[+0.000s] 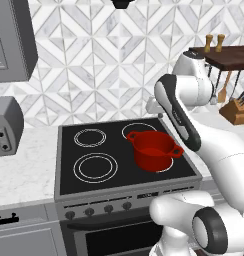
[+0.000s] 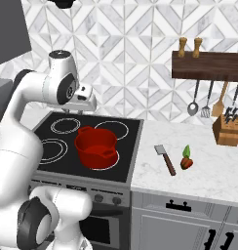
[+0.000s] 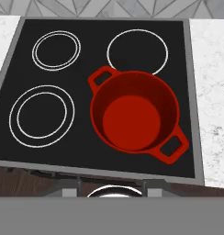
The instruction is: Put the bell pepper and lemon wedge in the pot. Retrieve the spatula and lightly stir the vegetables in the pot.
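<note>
The glossy red pot [image 1: 153,149] stands on the front right burner of the black stove top [image 1: 94,155], with nothing inside it [image 3: 132,120]. My gripper [image 2: 75,112] hangs over the front of the stove, above and in front of the pot [image 2: 95,146], open and holding nothing. On the marble counter right of the stove lies the spatula [image 2: 165,160], with its dark handle toward the front. Beside it sits a small red-brown bell pepper [image 2: 187,164]. A green wedge-shaped piece [image 2: 186,151] touches its far side.
A wooden knife block [image 2: 227,130] stands at the counter's back right. Above it a dark wall shelf [image 2: 208,66] carries two grinders, with hanging utensils [image 2: 207,105] below. A grey toaster [image 1: 6,125] sits on the counter left of the stove.
</note>
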Robot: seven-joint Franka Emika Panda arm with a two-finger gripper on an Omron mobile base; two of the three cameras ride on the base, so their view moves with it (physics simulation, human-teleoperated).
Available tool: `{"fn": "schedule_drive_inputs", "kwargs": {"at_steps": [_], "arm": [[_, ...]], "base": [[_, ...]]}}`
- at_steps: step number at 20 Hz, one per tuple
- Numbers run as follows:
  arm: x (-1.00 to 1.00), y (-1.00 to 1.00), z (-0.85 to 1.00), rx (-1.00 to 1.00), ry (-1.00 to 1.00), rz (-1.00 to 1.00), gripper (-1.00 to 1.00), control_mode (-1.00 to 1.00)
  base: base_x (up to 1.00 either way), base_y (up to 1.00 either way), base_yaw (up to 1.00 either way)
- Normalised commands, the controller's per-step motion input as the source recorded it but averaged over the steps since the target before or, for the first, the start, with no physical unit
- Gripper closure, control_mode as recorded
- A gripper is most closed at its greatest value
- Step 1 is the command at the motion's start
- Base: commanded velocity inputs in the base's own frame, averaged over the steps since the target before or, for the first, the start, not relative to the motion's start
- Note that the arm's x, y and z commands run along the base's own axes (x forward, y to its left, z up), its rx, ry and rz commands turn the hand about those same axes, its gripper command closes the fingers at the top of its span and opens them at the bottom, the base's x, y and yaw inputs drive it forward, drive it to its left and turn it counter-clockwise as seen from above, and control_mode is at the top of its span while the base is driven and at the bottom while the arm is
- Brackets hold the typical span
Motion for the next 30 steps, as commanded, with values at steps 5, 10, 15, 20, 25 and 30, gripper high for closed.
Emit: {"fn": "schedule_drive_inputs", "kwargs": {"at_steps": [5,10,15,20,25,30], "arm": [[0.0,-0.22,0.0,0.0,-0.01,0.0,-1.0,-1.0],[0.0,-0.88,-0.09,0.0,0.0,-0.05,-1.0,-1.0],[0.05,-1.0,-0.22,0.0,0.0,-0.1,-1.0,-1.0],[0.06,-1.0,-0.32,0.0,0.02,-0.13,-1.0,-1.0],[0.1,-1.0,-0.38,0.0,0.05,-0.14,-1.0,-1.0],[0.19,-1.0,-0.4,0.0,0.07,-0.1,-1.0,-1.0]], "base": [[0.0,0.0,0.0],[0.0,0.0,0.0],[0.0,0.0,0.0],[0.0,0.0,0.0],[0.0,0.0,0.0],[0.0,0.0,0.0]]}}
